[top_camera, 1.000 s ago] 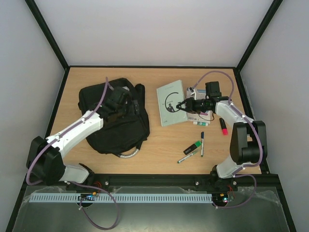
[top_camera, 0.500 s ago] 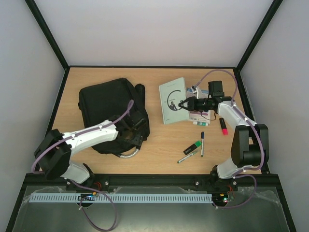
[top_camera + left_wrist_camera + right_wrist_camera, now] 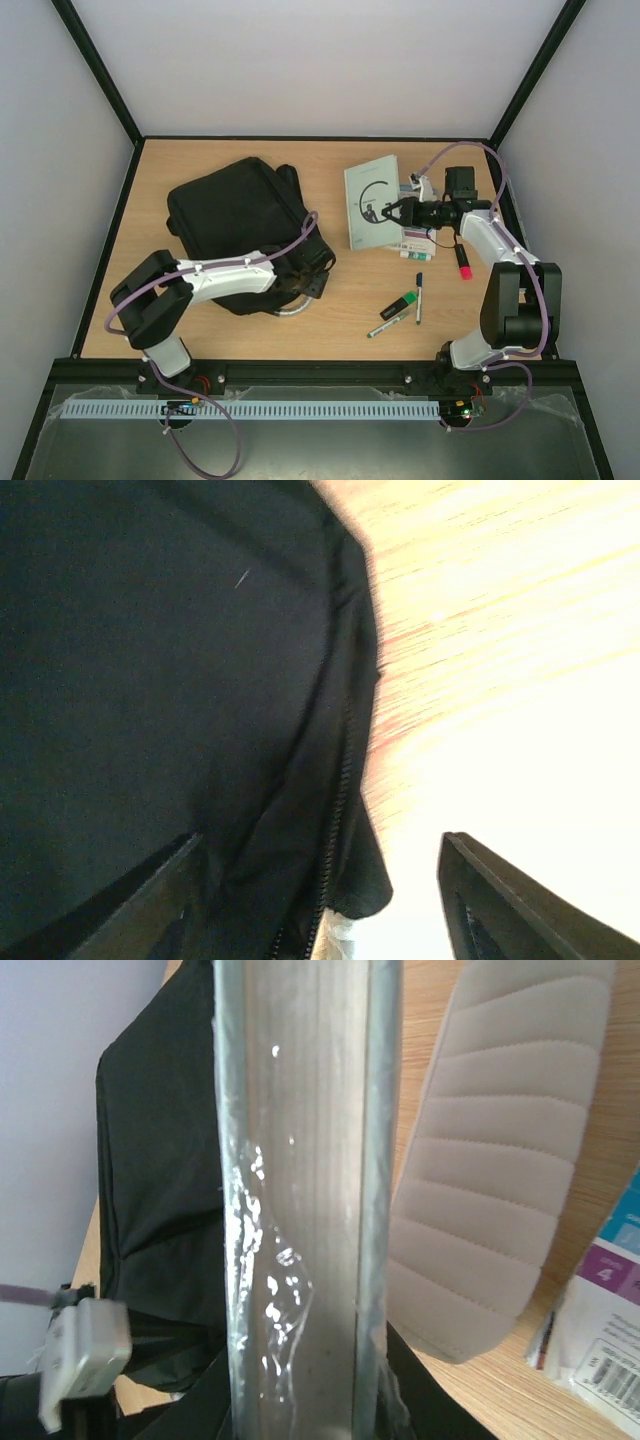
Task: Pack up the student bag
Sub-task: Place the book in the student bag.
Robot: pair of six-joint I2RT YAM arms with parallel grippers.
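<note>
Bag (image 3: 235,215) lay left of desk centre. Left gripper (image 3: 320,274) sat at its near-right corner, fingers (image 3: 500,900) wide, the zip edge between them. Right gripper (image 3: 386,212) clamped the book (image 3: 368,195) at the middle of its right edge, beside a packet (image 3: 418,238). Pen (image 3: 419,288), green marker (image 3: 402,304) and red highlighter (image 3: 463,263) lay loose toward the right edge.

black student bag (image 3: 235,215) lies flat, table's left half.
</note>
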